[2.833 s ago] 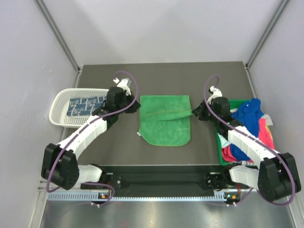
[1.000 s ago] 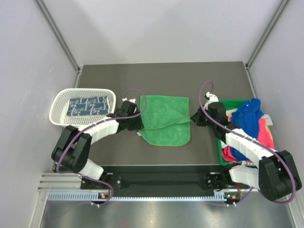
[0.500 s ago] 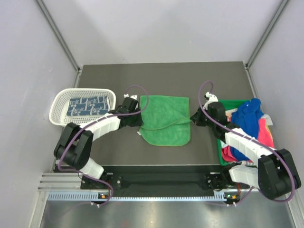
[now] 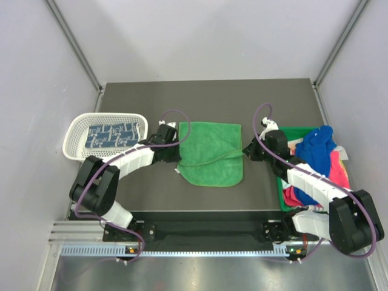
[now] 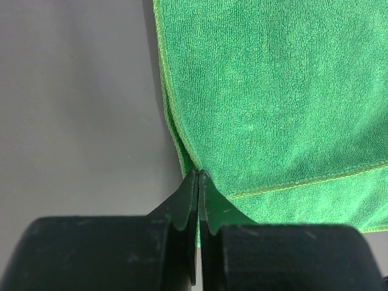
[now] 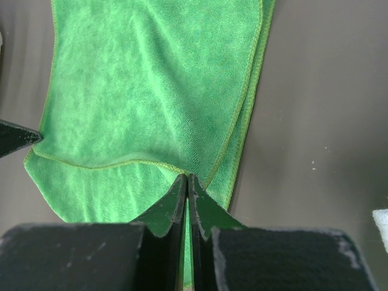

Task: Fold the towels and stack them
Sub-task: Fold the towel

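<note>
Pale grey walls on three sides of a dark grey table (image 4: 206, 100). At mid-table, lying flat and folded partly over itself, the green towel (image 4: 211, 159), with the upper layer's hem slanting across the lower layer. Against the table's right edge, a green bin (image 4: 280, 189) heaped with loose cloth: a royal blue towel (image 4: 318, 142) on top at the far end, pink and red towels (image 4: 296, 195) nearer. Stretched across that bin and hiding part of the heap, the right arm (image 4: 309, 179). On the left side of the table, a white mesh basket (image 4: 76, 130) holding a blue-and-white patterned towel (image 4: 111, 134) laid flat inside. Between basket and green towel, bent low over the table, the left arm (image 4: 130, 160), with a purple cable (image 4: 176, 115) looping above its wrist. At the green towel's left edge, the left gripper (image 5: 199, 176), jaws pressed tight together on the hem where the two layers meet. At the opposite edge, the right gripper (image 6: 186, 179), likewise clamped on the cloth at the end of the upper layer's hem.
</note>
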Motion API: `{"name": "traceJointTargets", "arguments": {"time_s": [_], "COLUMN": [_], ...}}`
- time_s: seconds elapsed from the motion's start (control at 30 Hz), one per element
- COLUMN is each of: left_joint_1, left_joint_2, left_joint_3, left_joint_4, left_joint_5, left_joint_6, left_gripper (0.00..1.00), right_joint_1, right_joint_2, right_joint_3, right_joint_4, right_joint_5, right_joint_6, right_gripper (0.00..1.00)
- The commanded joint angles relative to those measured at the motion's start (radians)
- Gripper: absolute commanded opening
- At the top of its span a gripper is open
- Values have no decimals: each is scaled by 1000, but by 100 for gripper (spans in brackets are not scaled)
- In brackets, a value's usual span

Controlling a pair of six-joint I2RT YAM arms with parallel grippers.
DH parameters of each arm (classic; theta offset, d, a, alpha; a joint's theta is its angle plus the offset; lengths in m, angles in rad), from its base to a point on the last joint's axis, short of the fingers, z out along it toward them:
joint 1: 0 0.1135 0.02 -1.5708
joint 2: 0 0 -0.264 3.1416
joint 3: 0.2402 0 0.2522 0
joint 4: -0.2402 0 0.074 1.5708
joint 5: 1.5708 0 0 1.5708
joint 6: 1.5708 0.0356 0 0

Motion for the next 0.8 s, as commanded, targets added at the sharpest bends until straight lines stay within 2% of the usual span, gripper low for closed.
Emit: {"name": "traceJointTargets", "arguments": {"time_s": [0.0,0.7,0.77], "left_joint_1": [-1,-1,0], "left_joint_2": [-35,-257,-270], "left_joint_3": [47,64,64], "left_joint_4": [-12,-109,-120], "left_joint_5": [-12,-15,-50], "left_joint_6": [17,11,9], "left_gripper": [0,0,0], "right_joint_1": [11,11,11], "right_joint_2": [-4,-145,-162], "right_joint_3": [3,12,15], "right_joint_4": [41,-57,-86], "right_joint_5": [3,27,27], "right_joint_6": [-12,-36,-38], "right_gripper": [0,0,0]}}
